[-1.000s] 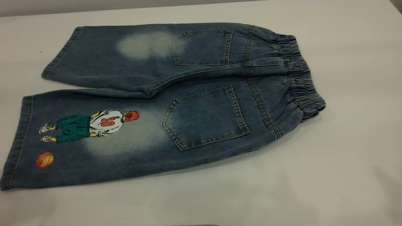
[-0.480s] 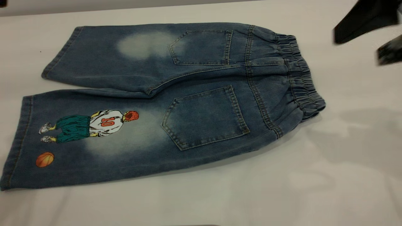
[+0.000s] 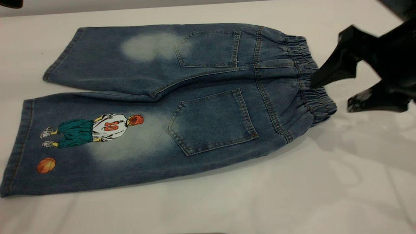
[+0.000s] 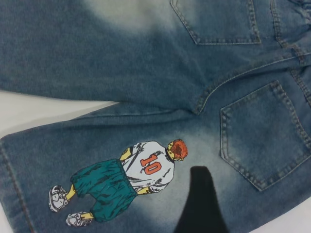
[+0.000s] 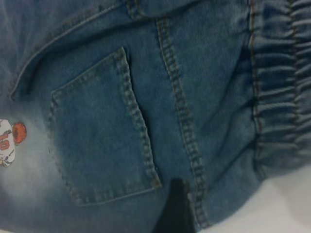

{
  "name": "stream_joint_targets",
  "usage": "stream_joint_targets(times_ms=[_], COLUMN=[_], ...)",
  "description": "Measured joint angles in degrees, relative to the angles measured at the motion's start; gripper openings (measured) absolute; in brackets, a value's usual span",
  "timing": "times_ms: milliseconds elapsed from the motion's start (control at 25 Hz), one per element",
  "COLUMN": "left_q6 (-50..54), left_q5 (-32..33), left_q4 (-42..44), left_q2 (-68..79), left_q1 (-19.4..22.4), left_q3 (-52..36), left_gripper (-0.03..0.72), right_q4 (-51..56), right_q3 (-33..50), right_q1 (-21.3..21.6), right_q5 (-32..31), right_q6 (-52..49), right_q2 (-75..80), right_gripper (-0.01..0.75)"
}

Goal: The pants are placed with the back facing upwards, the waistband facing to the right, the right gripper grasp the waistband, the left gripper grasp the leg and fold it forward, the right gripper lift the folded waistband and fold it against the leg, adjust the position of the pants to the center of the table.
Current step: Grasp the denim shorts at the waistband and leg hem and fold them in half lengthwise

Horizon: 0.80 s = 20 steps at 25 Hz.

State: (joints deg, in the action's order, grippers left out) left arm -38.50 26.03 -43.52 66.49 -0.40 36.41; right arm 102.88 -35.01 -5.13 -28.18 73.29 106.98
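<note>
The pants lie flat, back up, on the table, with both patch pockets showing. Their gathered waistband points right. The printed leg is the nearer one, with the number 10 player on it. My right gripper hangs open just off the waistband's right edge; one finger reaches over the elastic, the other stands over bare table. Over the printed leg hovers my left gripper; its wrist view shows a single finger standing alone, open, holding nothing.
A black part of the left arm shows at the far left corner. The plain leg lies behind the printed one. Bare tabletop runs along the front and right of the pants.
My right gripper has come in from the upper right and dropped toward the waistband. The black part at the far left corner has crept further in. The pants have not moved.
</note>
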Motion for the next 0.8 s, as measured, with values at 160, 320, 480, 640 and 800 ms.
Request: stream_joint_targets(times_ms=[160, 320, 480, 640, 800], left_q6=[-0.1, -0.2, -0.2, -0.2, -0.2], left_q5=[-0.2, -0.2, -0.2, -0.1, -0.1], left_q4=[0.0, -0.1, -0.1, -0.1, -0.1], left_q2=[0.0, 0.0, 0.0, 0.0, 0.0], left_q1=[0.0, 0.0, 0.0, 0.0, 0.0], left_q3=[0.0, 0.0, 0.0, 0.0, 0.0], left_gripper=[0.491, 0.491, 0.491, 0.491, 0.491], right_q4=[1.0, 1.2, 1.3, 1.4, 1.4], right_q3=[-1.9, -3.2, -4.7, -6.0, -6.1], right_q1=[0.0, 0.0, 0.0, 0.0, 0.0], right_q5=[-0.6, -0.7, -0.7, -1.3, -1.7], right_q6=[0.9, 1.0, 1.1, 1.1, 1.2], right_q2=[4.3, 7.4, 9.6, 11.3, 11.6], right_gripper=[0.570, 0.570, 0.556, 0.494, 0.353])
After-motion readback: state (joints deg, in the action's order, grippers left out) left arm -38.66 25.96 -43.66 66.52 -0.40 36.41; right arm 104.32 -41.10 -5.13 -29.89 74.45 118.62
